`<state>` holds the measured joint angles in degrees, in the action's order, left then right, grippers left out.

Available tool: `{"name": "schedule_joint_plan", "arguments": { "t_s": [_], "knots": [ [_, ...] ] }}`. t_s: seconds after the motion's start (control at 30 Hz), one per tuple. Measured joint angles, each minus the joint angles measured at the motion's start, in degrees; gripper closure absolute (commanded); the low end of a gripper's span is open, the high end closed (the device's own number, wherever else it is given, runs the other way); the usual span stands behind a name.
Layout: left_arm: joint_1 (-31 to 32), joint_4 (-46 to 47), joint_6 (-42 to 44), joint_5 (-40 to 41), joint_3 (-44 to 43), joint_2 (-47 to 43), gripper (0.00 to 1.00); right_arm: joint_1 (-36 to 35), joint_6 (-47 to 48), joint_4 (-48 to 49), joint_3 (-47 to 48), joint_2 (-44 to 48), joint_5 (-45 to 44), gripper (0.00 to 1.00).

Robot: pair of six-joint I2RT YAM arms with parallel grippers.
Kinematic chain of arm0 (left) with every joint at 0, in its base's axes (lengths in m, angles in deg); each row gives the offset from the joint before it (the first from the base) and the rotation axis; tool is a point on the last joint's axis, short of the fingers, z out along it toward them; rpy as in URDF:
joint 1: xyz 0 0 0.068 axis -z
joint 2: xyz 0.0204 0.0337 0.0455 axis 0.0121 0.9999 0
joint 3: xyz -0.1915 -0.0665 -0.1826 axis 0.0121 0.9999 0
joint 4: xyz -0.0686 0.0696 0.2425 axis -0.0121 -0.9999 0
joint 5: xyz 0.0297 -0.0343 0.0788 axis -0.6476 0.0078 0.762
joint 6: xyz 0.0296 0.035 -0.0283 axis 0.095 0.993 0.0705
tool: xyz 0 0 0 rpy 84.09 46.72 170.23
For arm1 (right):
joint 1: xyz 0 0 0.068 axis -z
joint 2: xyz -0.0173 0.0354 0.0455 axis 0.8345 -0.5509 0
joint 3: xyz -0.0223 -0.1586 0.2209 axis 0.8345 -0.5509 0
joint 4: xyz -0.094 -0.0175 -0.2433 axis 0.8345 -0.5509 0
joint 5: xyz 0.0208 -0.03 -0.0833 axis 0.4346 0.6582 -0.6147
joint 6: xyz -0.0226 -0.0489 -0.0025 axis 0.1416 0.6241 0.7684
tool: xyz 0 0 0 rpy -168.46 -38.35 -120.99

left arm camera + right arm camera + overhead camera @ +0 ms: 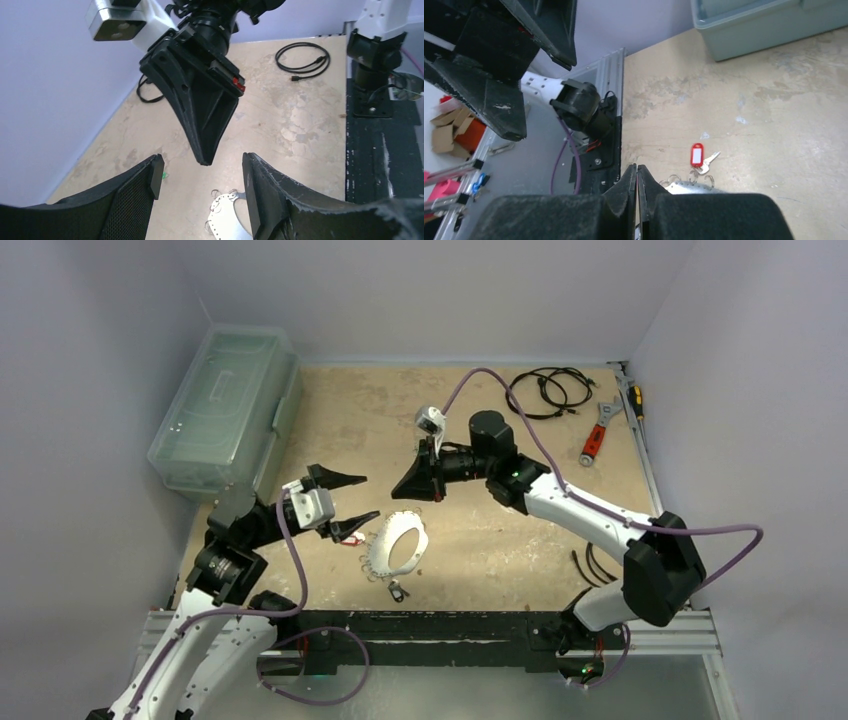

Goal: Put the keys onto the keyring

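The keyring (400, 545), a flat silvery oval hoop with small split rings on its rim, lies on the table between the arms. It also shows in the left wrist view (225, 220) and the right wrist view (689, 187). A red-tagged key (696, 155) lies at the hoop's rim, by a split ring, and shows in the top view (350, 537). A black-tagged key (398, 591) lies by the hoop's near end. A green speck (163, 176) shows beside my left finger. My left gripper (352, 502) is open and empty, left of the hoop. My right gripper (405, 490) is shut and empty, above the hoop's far end.
A clear plastic bin (225, 410) stands at the far left. A black cable coil (550, 390), a red-handled wrench (597, 435) and a screwdriver (635, 400) lie at the far right. More black cable (590, 565) lies near the right arm's base.
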<state>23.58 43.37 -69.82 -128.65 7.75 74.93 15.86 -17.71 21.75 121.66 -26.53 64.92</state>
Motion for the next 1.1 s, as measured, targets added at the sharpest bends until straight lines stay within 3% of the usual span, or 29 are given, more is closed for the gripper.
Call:
{"name": "schedule_joint_plan", "arguments": {
  "t_s": [0.1, 0.27, 0.53, 0.77, 1.1],
  "knots": [
    [0.1, 0.4, 0.6, 3.4, 0.5, 0.0, 0.39, 0.0, 1.0, -2.7, 0.1, 0.2, -4.7, 0.69],
    [0.1, 3.5, -1.5, 10.4, 7.8, -3.8, 0.39, -0.3, 3.7, -9.7, 2.0, -4.3, -12.2, 0.54],
    [0.1, 4.0, -4.8, 18.3, 14.1, -10.6, 0.40, -5.3, 7.5, -18.8, 11.8, -18.3, -18.2, 0.47],
    [0.2, 4.2, -5.4, 23.6, 16.3, -15.1, 0.40, -8.9, 10.5, -25.9, 21.9, -30.4, -19.7, 0.49],
    [0.2, 5.0, -5.5, 26.4, 18.9, -20.6, 0.38, -9.8, 12.7, -32.1, 25.9, -35.3, -21.8, 0.49]
  ]
}}
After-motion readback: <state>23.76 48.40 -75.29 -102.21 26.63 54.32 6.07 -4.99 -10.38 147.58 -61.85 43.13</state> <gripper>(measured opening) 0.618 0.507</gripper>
